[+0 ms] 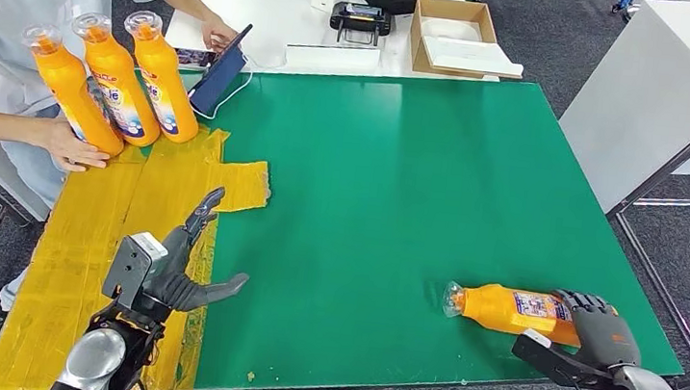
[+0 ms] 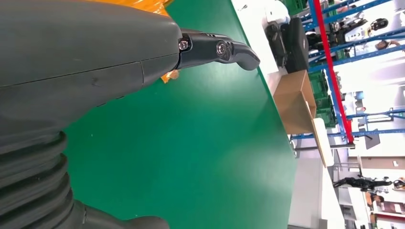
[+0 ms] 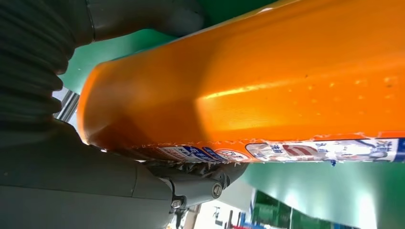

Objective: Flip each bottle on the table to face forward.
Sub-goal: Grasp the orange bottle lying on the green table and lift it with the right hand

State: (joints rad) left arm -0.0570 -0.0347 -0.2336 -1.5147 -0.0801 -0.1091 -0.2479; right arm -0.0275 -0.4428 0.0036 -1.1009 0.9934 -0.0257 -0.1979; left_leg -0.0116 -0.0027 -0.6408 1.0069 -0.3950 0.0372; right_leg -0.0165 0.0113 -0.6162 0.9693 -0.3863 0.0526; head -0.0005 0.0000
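Bottle, orange plastic with clear cap and printed label (image 1: 511, 309): lies on its side near the front right corner of the green worktop (image 1: 401, 182), cap toward the middle.

Head view: right robot hand (image 1: 598, 328) wraps the bottle's base end. Left robot hand (image 1: 181, 260) hovers spread and empty over the yellow taped strip (image 1: 85, 235). Three upright orange bottles (image 1: 117, 74) stand at the far left, a person's hand (image 1: 75, 145) against the nearest.

Left wrist view: dark finger (image 2: 224, 50) extended over bare green surface, gripping nothing.

Right wrist view: bottle body (image 3: 267, 90) held against the palm, fingers beneath the label edge (image 3: 286, 150).

Risks, judged: hold sits at the base end, so the cap end may sag or swing on lifting; smooth plastic may slip when turned; the worktop edge is close, so a dropped bottle could roll off.
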